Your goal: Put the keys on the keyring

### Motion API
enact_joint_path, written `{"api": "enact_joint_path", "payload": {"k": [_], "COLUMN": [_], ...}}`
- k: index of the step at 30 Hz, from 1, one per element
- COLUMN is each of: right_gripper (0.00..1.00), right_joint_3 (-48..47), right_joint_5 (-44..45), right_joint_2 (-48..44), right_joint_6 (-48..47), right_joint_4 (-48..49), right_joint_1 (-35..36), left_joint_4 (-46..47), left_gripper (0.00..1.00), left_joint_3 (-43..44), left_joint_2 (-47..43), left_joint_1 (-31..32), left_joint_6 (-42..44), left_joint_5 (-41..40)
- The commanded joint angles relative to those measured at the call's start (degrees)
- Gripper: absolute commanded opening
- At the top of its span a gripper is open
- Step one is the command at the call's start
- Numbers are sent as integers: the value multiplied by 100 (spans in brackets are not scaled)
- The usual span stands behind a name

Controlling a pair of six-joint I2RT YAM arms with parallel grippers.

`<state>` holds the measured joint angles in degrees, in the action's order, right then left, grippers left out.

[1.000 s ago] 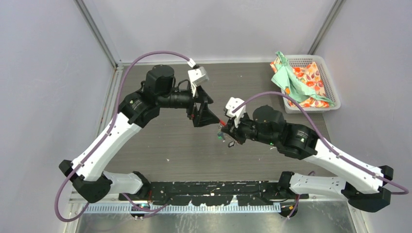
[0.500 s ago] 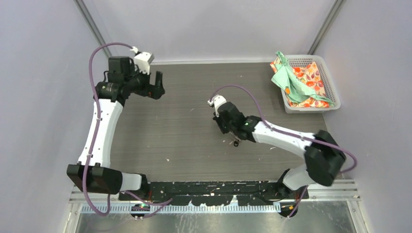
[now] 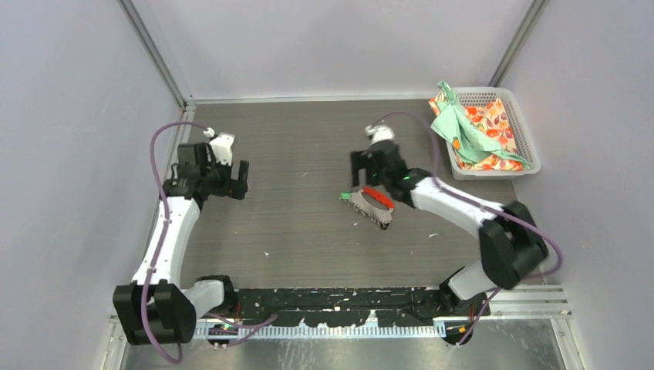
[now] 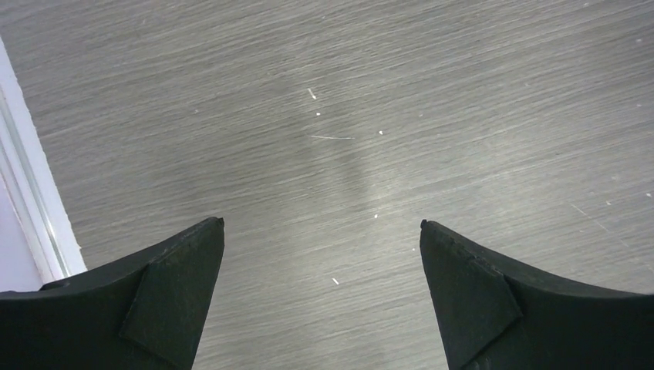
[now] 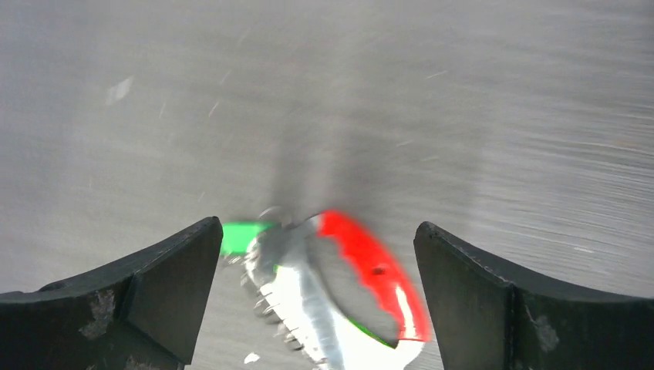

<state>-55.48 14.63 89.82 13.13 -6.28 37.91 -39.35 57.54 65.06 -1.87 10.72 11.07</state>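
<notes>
Top external view: keyring (image 3: 371, 206) flat on table (image 3: 293, 223), centre-right of frame. Red tab (image 3: 378, 197) along its upper side, green tag (image 3: 344, 196) at its left end. Black-tagged key not made out; cannot tell whether keys sit on ring. My right gripper (image 3: 375, 176) just above it in frame, jaws wide apart, clamping nothing; its wrist view blurred. My left gripper (image 3: 231, 185) at far left, well apart from keyring, jaws spread, holding nothing. Basket (image 3: 527, 151) with cloth (image 3: 461, 129) at upper right.
</notes>
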Motion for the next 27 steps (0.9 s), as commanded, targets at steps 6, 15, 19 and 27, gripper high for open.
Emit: {"api": "enact_joint_path", "payload": {"k": [6,15,19,27], "right_gripper": [100,100,100,100], "right_joint_3": [1941,3003,3383,3934], "right_joint_5": [1712,1460,1016,726], "right_joint_2": [-2960,-2573,-2044,-673], "right_joint_6": [757,334,343,245], "right_joint_4": [1533,3005,3903,6170], "right_joint_1": [-3032,-4229,-4239,-4228], "left_joint_4": [4114,7680,7989,10382], "left_gripper": [100,100,100,100], "left_joint_3": [-1980,-3432,-3421,-4343], "left_joint_2": [173,1267,1447,2236], "left_joint_1": [-147,-159,-191,-193], "left_joint_6": [-331,-710,-957,-1097], "left_joint_5": [83,385,349,550]}}
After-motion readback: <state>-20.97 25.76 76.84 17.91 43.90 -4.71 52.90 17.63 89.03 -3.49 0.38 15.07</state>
